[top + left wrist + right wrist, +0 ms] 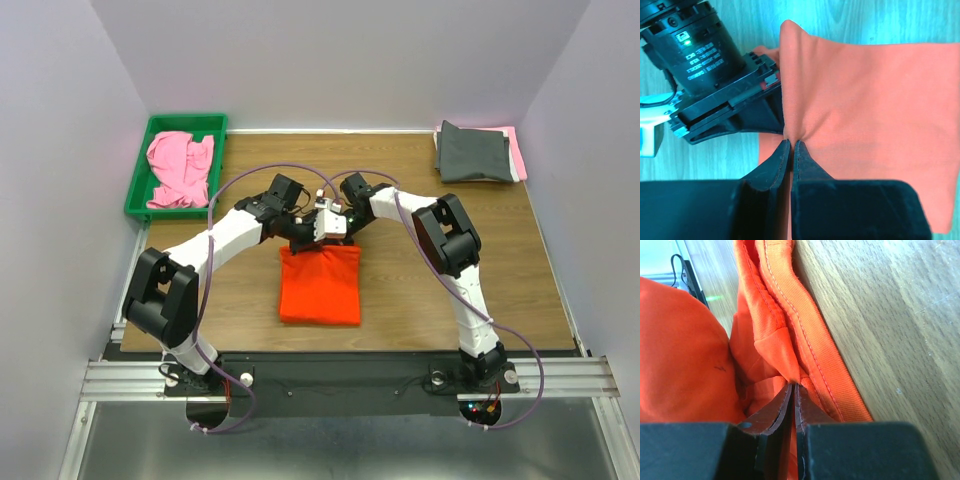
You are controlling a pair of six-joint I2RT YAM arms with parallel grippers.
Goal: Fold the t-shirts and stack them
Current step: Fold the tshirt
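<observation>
An orange t-shirt (320, 284) lies folded in the middle of the table, its far edge lifted. My left gripper (303, 240) is shut on that far edge, the cloth (860, 110) pinched between its jaws (791, 142). Close beside it, my right gripper (332, 232) is shut on the same edge, pinching a fold of orange cloth (780, 340) next to the ribbed hem (825, 370). A pink t-shirt (180, 170) lies crumpled in the green tray (140, 200). At the far right corner a dark grey t-shirt (475, 152) is folded on top of a pink one (518, 150).
The green tray stands at the far left corner. The two wrists meet close together over the table's middle, cables looping above them. In the left wrist view the right gripper's body (705, 70) sits just left of the cloth. White walls enclose the table.
</observation>
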